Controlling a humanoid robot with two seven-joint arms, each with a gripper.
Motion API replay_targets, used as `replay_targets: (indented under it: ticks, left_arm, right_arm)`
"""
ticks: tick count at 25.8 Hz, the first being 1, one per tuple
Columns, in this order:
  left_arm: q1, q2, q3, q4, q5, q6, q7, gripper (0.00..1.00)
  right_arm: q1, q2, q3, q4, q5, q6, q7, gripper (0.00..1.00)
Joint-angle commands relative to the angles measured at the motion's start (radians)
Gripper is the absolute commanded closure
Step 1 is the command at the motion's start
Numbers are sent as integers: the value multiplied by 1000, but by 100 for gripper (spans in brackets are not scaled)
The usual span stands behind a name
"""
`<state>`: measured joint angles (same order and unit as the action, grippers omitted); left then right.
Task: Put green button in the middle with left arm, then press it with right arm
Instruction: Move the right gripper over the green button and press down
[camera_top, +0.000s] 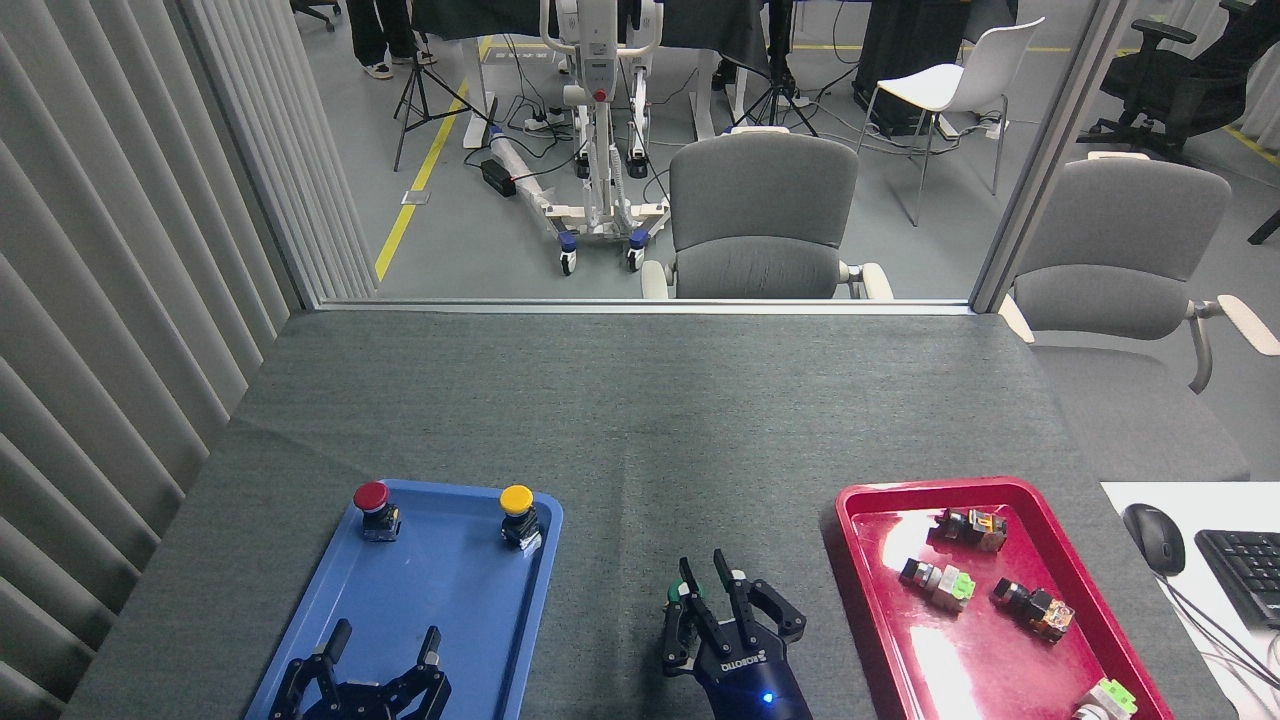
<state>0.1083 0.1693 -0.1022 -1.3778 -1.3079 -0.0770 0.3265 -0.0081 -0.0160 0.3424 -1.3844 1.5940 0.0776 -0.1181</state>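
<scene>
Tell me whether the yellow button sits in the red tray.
No, the yellow button stands in the blue tray, beside the red button.

Green button (688, 592) sits on the middle (640, 450), mostly hidden.

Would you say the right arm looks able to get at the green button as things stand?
Probably yes. The right arm is already over the green button, which sits on the bare cloth between the trays, mostly hidden by its fingers. Nothing stands in between; the left arm is off over the blue tray.
</scene>
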Motion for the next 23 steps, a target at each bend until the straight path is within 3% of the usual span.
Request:
replay_targets:
  ticks: [1,9,23]
  left_arm:
    - [1,3,13,-1,3,-3,-3,1]
    - [2,3,30,6,9,-3,-3,1]
    - [1,4,36,5,10,-6,-3,1]
  right_arm:
    - [-16,10,17,39,15,19,17,100]
    - [-30,21,20,111,18,24,21,100]
    - [-33,18,20,145,7,27,35,100]
